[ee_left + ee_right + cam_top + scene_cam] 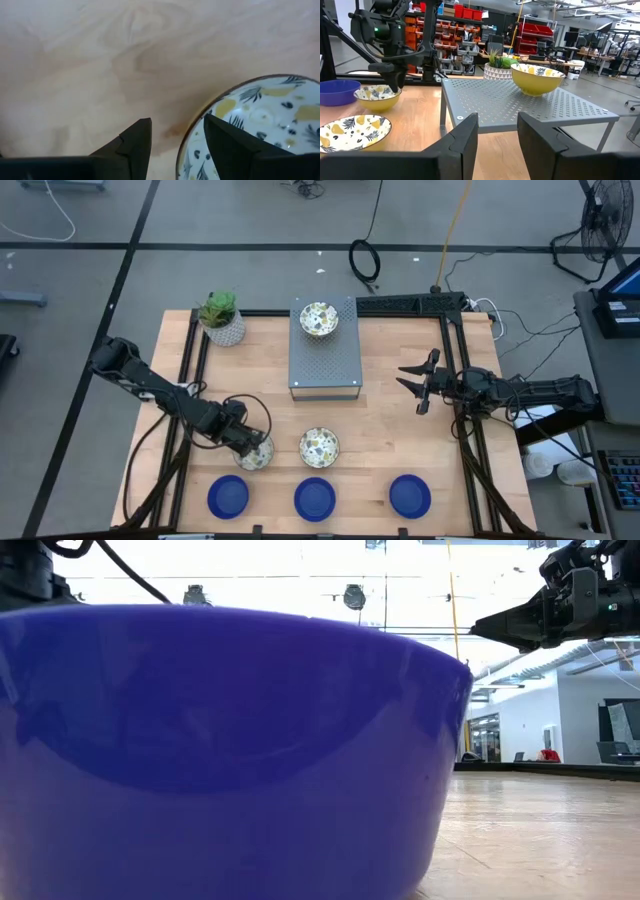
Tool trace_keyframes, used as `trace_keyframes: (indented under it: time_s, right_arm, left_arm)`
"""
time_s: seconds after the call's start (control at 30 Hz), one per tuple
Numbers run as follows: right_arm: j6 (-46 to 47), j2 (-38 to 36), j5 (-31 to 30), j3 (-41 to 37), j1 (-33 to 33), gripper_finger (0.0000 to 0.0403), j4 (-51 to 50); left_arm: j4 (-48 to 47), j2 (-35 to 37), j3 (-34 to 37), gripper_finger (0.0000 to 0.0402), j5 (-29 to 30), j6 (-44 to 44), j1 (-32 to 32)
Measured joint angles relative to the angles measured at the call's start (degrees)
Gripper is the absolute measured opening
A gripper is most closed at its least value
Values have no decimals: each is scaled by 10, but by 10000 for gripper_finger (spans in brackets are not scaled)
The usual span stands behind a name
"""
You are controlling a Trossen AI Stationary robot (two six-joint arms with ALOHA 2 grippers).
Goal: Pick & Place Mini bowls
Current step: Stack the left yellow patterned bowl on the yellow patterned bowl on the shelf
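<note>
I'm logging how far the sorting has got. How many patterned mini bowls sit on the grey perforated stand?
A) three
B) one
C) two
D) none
B: only one patterned bowl sits on the grey stand; the other two are on the wooden table.

The light wooden desk (400, 430) carries a grey perforated metal shelf (324, 360) near its far middle edge, with a white patterned pot holding a green plant (222, 318) just beside it at the far left corner. Directly on the wood nearer the front sit two patterned bowls, one at the left (256, 452) and one at the centre (319, 447). Along the front edge three blue bowls stand in a row: left (228, 497), middle (315, 499), right (410, 496).
</note>
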State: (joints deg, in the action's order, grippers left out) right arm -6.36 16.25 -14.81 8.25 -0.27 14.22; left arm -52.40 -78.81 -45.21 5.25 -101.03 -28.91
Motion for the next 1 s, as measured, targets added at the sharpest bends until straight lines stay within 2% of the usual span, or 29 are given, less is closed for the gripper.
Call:
trace_keyframes:
  time_s: [0.47, 0.53, 0.67, 0.87, 1.0]
  right_arm:
    - [-1, 0, -1, 0, 0, 128, -2]
    - [-1, 0, -1, 0, 0, 128, -1]
    - [-3, 0, -1, 0, 0, 128, -1]
    - [-3, 0, -1, 0, 0, 128, -2]
    - [-3, 0, -1, 0, 0, 128, -5]
  left_arm:
    - [-79, 0, 0, 182, 118, -9, 42]
    - [-77, 3, 0, 182, 106, 7, 52]
    - [-79, 17, 0, 182, 39, 26, 64]
    - [-99, 44, 0, 182, -19, 0, 49]
    - [-118, 60, 0, 182, -33, -30, 24]
